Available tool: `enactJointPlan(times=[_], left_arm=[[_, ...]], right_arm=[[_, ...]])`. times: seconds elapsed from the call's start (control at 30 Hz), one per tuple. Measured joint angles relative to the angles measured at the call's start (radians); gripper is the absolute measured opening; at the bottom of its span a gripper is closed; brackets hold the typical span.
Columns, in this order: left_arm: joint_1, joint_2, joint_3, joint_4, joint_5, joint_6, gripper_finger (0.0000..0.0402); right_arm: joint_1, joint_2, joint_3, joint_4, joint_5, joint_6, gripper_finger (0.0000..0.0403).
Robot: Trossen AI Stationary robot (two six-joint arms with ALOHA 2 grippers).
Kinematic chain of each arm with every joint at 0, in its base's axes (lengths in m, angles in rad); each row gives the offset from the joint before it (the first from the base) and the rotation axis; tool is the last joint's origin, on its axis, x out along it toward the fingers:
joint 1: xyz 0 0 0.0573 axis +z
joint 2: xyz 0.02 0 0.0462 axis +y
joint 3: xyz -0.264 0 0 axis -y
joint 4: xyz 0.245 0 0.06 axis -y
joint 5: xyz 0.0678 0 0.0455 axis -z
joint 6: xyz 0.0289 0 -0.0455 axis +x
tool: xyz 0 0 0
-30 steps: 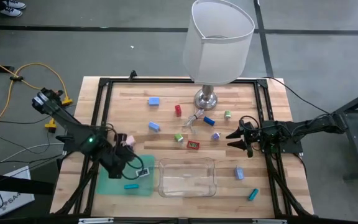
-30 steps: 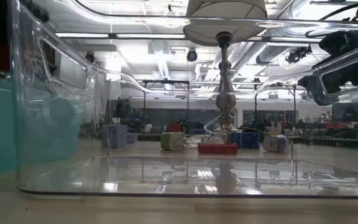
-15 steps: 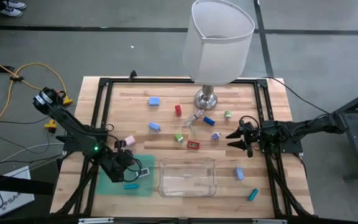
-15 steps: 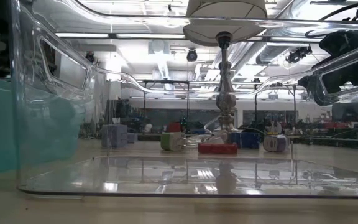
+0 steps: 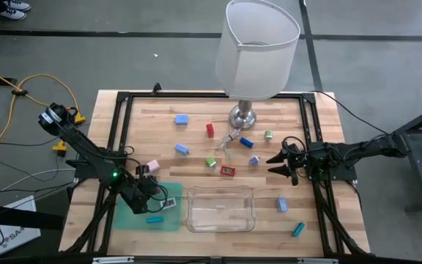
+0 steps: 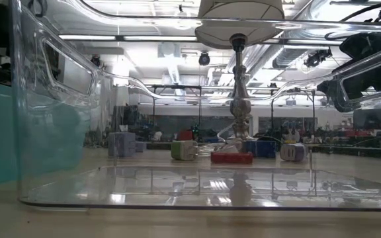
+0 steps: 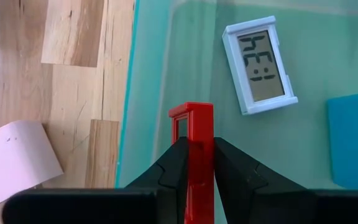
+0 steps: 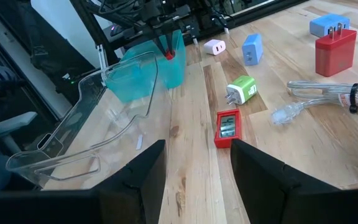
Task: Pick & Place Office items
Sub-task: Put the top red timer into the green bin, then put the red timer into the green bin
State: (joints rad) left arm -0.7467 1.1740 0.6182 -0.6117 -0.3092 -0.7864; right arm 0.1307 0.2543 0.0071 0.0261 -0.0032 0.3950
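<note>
While the left gripper [image 7: 195,163] hangs over the translucent green bin [image 5: 139,218] at the table's front left, its two dark fingers are pinched narrow on a thin red rectangular frame-like piece [image 7: 192,134], held just inside the bin's edge. In the bin beside it lie a small white digital display with a grey screen [image 7: 258,64] and a flat teal block [image 7: 355,138]; a pale pink charger block [image 7: 16,158] rests on the bare wood just outside the bin.

Judging by this layout, the sorting is at an early stage: two pieces are in the bin, a third is about to join them, and the clear plastic tray [image 5: 220,210] next to the bin looks empty.

Most items remain scattered on the wooden table [image 5: 196,103] around the white-shaded lamp with a silver base [image 5: 244,116]: a light blue block [image 5: 182,119], a red plug block [image 5: 210,130], a green-and-white charger [image 8: 241,89], a red-framed little display [image 5: 228,171], plus a blue block [image 5: 281,204] and a teal stick [image 5: 298,229] at the front right.

The right gripper [image 5: 275,164] waits at the table's right side, its fingers spread wide and empty.
</note>
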Motion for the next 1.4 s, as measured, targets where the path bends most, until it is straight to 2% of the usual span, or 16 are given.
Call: enactJointPlan(times=[0.27, 0.63, 1.0, 1.2, 1.4], left_arm=[[0.000, 0.000, 0.000, 0.001, 0.003, 0.000, 0.0064], [0.000, 0.000, 0.000, 0.008, 0.003, 0.001, 0.0107], [0.000, -0.005, 0.000, 0.010, -0.003, 0.003, 0.0108], [0.000, -0.056, 0.000, 0.076, -0.016, 0.079, 0.0108], [0.000, -0.101, 0.000, 0.075, -0.065, 0.083, 0.0108]], right_arm=[[0.000, 0.000, 0.000, 0.000, 0.000, 0.000, 0.0166], [0.000, 0.000, 0.000, 0.000, 0.000, 0.000, 0.0166], [0.000, 0.000, 0.000, 0.000, 0.000, 0.000, 0.0166], [0.000, 0.000, 0.000, 0.000, 0.000, 0.000, 0.0166], [0.000, 0.000, 0.000, 0.000, 0.000, 0.000, 0.0166]])
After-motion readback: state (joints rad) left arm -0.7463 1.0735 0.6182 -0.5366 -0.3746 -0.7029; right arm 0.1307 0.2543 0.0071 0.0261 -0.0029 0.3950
